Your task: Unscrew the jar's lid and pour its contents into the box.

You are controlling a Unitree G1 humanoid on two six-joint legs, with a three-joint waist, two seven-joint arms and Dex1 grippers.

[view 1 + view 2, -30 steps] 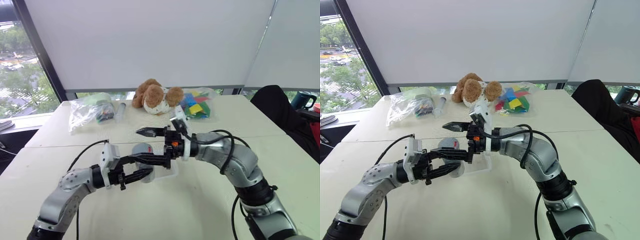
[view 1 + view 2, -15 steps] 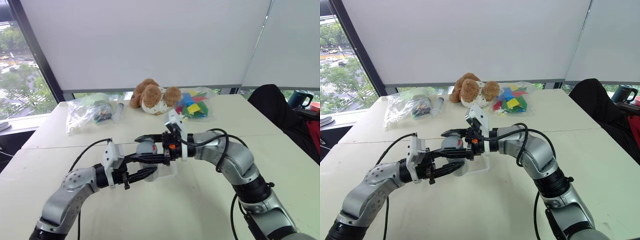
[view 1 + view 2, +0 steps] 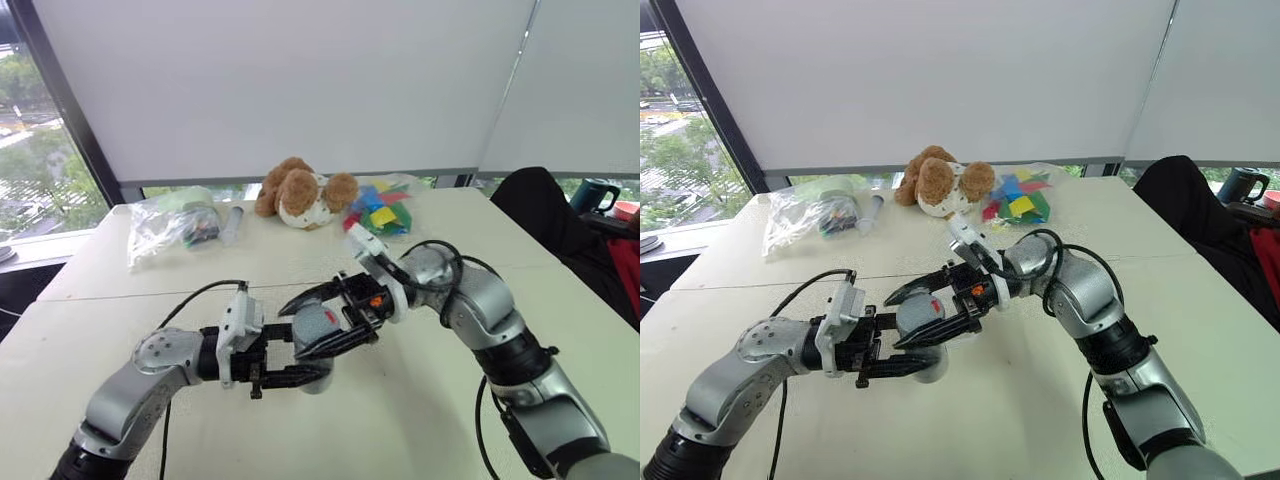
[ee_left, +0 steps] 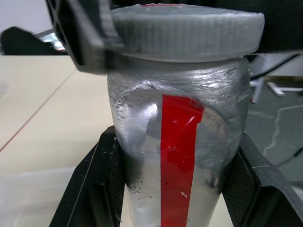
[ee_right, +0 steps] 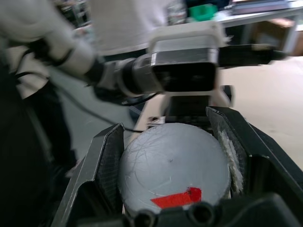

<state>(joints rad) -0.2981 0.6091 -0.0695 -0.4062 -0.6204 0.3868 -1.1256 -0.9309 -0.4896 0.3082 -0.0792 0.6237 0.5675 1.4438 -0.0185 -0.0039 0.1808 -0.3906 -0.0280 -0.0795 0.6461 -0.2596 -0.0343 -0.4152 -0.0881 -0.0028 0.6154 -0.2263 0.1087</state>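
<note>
The jar point(image 4: 177, 156) is held clear of the table point(image 3: 560, 270), above its near middle and upright, with its long axis vertical and the red stripe running down its side. The left tool point(image 3: 902, 352) is clenched on the jar's body: in the left wrist view its two black fingers point(image 4: 90, 189) press against opposite sides of the lower wall. The right tool point(image 3: 932, 312) comes in from the robot's right, slanting slightly downward, and is clamped on the lid point(image 5: 173, 163); the right wrist view shows a jaw on each side of the round cap, with the reddish mark lying on top between them. The lid is still seated on the jar's mouth, and no gap shows under its ribbed rim in the left wrist view. The deciding relation is that the lid sits directly above the left tool's grip on the same vertical axis, so the right tool must turn about that axis while the left tool keeps the body from rotating. The step in hand appears to be the unscrewing itself, early in the task; the contents are hidden inside. The box point(image 3: 347, 342) is mostly hidden behind the tools, just beyond and below the jar. A plush toy point(image 3: 300, 195), clear bags point(image 3: 165, 225) and coloured blocks point(image 3: 385, 212) lie along the table's far edge, well apart.
</note>
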